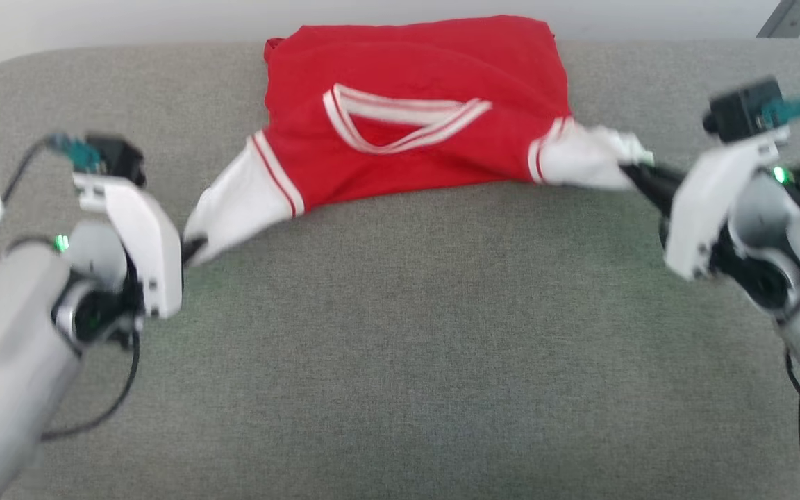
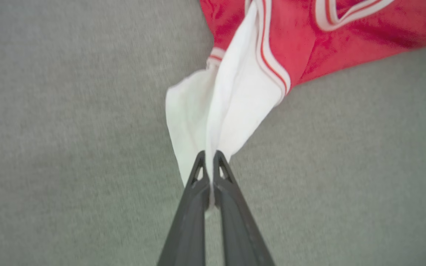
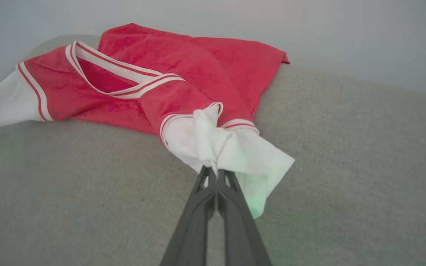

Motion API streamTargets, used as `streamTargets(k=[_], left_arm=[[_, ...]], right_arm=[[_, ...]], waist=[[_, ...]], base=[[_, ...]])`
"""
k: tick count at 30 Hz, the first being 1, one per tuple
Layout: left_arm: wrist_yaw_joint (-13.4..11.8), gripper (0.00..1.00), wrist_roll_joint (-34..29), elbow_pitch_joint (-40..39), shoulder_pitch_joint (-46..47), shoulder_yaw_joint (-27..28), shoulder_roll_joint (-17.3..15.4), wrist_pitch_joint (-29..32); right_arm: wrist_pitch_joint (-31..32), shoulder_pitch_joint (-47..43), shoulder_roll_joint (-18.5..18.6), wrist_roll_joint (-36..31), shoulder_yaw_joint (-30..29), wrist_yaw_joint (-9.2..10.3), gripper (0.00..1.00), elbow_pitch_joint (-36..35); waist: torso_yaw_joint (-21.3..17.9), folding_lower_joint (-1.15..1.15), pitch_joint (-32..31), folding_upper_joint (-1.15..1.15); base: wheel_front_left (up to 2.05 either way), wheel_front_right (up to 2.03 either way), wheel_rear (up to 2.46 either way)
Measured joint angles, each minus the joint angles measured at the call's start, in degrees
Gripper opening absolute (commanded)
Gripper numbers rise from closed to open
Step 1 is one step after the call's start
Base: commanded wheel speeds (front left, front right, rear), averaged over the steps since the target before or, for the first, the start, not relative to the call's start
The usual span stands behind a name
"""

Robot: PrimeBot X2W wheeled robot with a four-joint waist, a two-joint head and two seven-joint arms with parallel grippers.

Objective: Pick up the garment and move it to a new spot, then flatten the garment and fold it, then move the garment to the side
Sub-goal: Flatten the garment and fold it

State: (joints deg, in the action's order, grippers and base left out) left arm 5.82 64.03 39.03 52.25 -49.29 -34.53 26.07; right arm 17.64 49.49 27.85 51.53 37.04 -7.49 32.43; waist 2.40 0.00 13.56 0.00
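Note:
The garment (image 1: pixel 414 111), a red shirt with white sleeves and striped trim at the neck, lies at the far side of the grey cushion, its neck opening facing me. My left gripper (image 1: pixel 194 248) is shut on the tip of the white left sleeve (image 2: pixel 231 107), pulled out toward the near left. In the left wrist view the gripper (image 2: pixel 208 157) pinches a fold of that sleeve. My right gripper (image 1: pixel 632 170) is shut on the bunched white right sleeve (image 3: pixel 216 144), drawn to the right. The right wrist view has the gripper (image 3: pixel 216 171) closed on that cloth.
The grey fabric surface (image 1: pixel 414 333) stretches wide in front of the shirt. Its far edge (image 1: pixel 129 52) runs just behind the garment, with a pale wall beyond. A dark bracket (image 1: pixel 789 17) shows at the far right corner.

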Motion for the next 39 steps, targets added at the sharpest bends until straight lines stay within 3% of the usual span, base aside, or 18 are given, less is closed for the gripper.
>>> streamTargets(k=[5, 9, 10, 15, 19, 23, 24, 25, 26, 27, 33, 39], left_arm=[[-5.72, 0.0, 2.66, -13.47, -9.78, -0.4, -6.33, 3.14], [-12.12, 0.0, 4.86, -24.24, -18.39, -0.15, -11.63, 3.97], [-15.26, 0.0, 6.48, -29.11, -22.51, 0.0, -13.81, 3.93], [-22.08, 0.0, 9.57, -39.14, -31.62, -0.29, -18.24, 4.15], [-25.66, 0.0, 10.72, -43.87, -36.33, -0.56, -20.06, 3.14], [-26.55, 0.0, 11.17, -45.62, -38.76, -0.4, -19.7, 0.75], [-26.55, 0.0, 11.15, -45.67, -38.99, -0.38, -19.46, 0.36], [-26.55, 0.0, 11.17, -45.63, -39.29, -0.23, -19.09, -0.38], [-26.52, 0.0, 11.29, -45.51, -39.46, -0.04, -18.69, -0.76], [-26.47, 0.0, 11.32, -45.41, -39.49, 0.0, -18.37, -1.24], [-25.9, 0.0, 10.76, -45.31, -38.9, 0.48, -17.2, -2.72], [-25.65, 0.0, 9.93, -45.99, -36.65, 0.97, -15.71, -3.3]], right_arm=[[4.24, -10.56, 6.21, 2.15, -1.14, 0.0, 0.0, -10.63], [7.6, -19.42, 9.8, 3.68, -4.01, 0.0, 0.0, -16.91], [9.44, -24.05, 11.07, 4.02, -5.25, -0.01, 0.0, -19.89], [14.84, -34.24, 13.13, 4.7, -8.61, -0.01, 0.0, -26.17], [18.78, -41.74, 13.72, 5.19, -11.61, 0.0, 0.0, -29.71], [19.75, -46.79, 12.5, 1.69, -14.65, 0.0, 0.0, -31.32], [19.74, -47.4, 11.74, 0.3, -15.46, -0.01, 0.07, -31.28], [19.73, -47.85, 10.78, -0.89, -16.3, -0.01, 0.25, -31.15], [19.75, -48.12, 10.04, -2.05, -16.83, -0.01, 0.5, -31.37], [19.86, -48.34, 9.51, -3.36, -17.52, -0.01, 1.0, -31.73], [22.74, -47.34, 5.22, -7.89, -26.49, 0.0, 1.0, -38.51], [22.57, -37.9, -4.01, -17.07, -36.96, 0.0, 1.0, -43.03]], waist=[[-0.14, 0.0, -1.05, 0.0], [-0.35, 0.0, -1.71, 0.0], [-0.4, 0.0, -1.92, 0.0], [-0.75, 0.0, -2.12, 0.0], [-0.59, 0.0, -2.06, 0.0], [-0.35, 0.0, -1.82, 0.0], [-0.31, 0.0, -1.74, 0.0], [-0.27, 0.0, -1.65, 0.0], [-0.21, 0.0, -1.56, 0.0], [-0.14, 0.0, -1.45, 0.0], [0.43, 0.0, -0.26, 0.0], [1.44, 0.0, 2.14, 0.0]], base=[[0.0, 0.0, 0.0], [0.0, 0.0, 0.0], [0.0, 0.0, 0.0], [0.0, 0.0, 0.0], [0.0, 0.0, 0.0], [0.0, 0.0, 0.0], [0.0, 0.0, 0.0], [0.0, 0.0, 0.0], [0.0, 0.0, 0.0], [0.0, 0.0, 0.0], [0.0, 0.0, 0.0], [0.0, 0.0, 0.0]])
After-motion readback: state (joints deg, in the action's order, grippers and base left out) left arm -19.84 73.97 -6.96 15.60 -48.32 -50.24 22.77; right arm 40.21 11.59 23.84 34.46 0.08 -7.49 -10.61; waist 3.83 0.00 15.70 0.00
